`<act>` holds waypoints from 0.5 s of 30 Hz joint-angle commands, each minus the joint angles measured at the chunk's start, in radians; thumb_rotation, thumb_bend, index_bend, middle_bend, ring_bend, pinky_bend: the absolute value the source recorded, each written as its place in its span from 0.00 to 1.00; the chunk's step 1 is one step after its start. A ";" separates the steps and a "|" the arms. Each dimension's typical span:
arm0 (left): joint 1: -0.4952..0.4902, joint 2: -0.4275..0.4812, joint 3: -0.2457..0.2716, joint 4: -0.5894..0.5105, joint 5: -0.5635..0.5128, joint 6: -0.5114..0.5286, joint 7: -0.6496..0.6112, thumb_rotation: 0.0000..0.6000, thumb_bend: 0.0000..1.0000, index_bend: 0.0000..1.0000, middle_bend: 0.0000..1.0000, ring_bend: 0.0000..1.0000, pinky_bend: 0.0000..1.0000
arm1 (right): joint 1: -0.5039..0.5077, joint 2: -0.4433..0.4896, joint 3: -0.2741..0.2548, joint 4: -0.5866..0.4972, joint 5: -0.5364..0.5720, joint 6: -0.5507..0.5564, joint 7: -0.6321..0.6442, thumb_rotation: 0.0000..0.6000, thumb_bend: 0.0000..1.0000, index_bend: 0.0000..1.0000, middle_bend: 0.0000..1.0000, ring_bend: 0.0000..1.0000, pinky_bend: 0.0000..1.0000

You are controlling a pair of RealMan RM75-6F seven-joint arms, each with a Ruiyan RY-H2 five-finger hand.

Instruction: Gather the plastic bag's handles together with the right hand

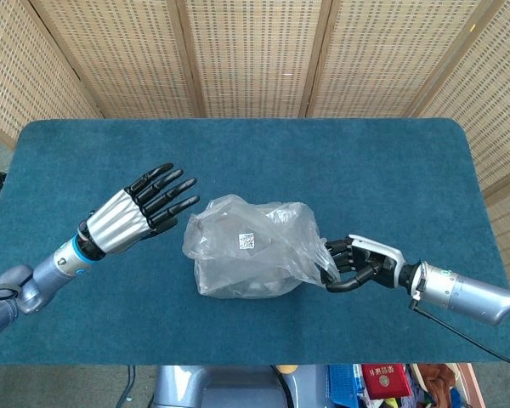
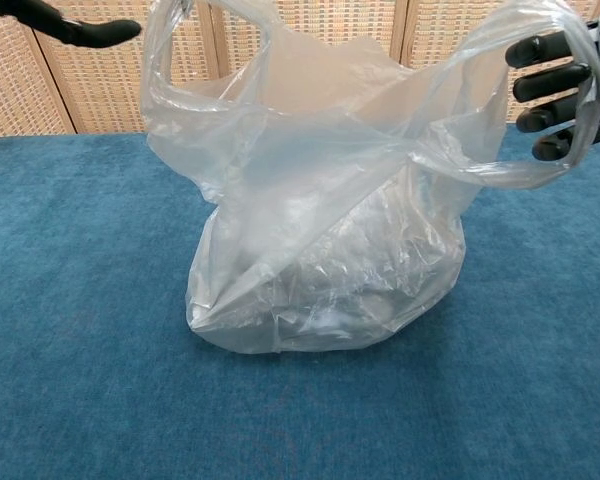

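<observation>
Left hand (image 1: pixel 144 207) up off the table (image 1: pixel 85 153), fingers spread and straight, holding nothing; clear gap between its fingertips and the bag. In the chest view only a dark fingertip (image 2: pixel 98 32) of it shows at the top left corner.

Just right of that hand: plastic bag (image 1: pixel 248 248), clear, crumpled, sitting on the blue table. The bag's left handle (image 2: pixel 185 25) stands up loose by itself, nothing touching it, with the left hand's fingertip just left of it. Contents: something pale and bulky low in the bag, wrapped in more crinkled film; cannot tell what it is. A white label (image 1: pixel 246 240) with a small square code is on the upper face of the bag in the head view; print too small to read.

Right of the bag: right handle (image 2: pixel 540 170) is looped around the dark fingers (image 2: pixel 545 72) of the right hand (image 1: pixel 355 263), which curl through it and hold it stretched away from the bag body. Right hand is level with the bag's right side, touching the plastic.

Below the right hand, past the table's front edge: a red item (image 1: pixel 384 379) with gold characters, not readable.
</observation>
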 commanded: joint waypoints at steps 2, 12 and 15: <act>-0.046 -0.071 -0.019 0.056 -0.018 -0.058 0.008 1.00 0.28 0.00 0.00 0.00 0.14 | 0.004 0.003 0.001 -0.004 0.000 0.000 0.000 1.00 0.00 0.52 0.65 0.49 0.47; -0.145 -0.212 -0.065 0.062 -0.061 -0.163 0.005 1.00 0.26 0.00 0.00 0.00 0.13 | 0.014 0.014 -0.001 -0.010 0.001 -0.010 0.004 1.00 0.00 0.52 0.65 0.49 0.47; -0.168 -0.239 -0.083 0.055 -0.075 -0.178 0.000 1.00 0.26 0.00 0.00 0.00 0.13 | 0.016 0.012 -0.001 -0.005 0.004 -0.015 0.007 1.00 0.00 0.52 0.65 0.49 0.47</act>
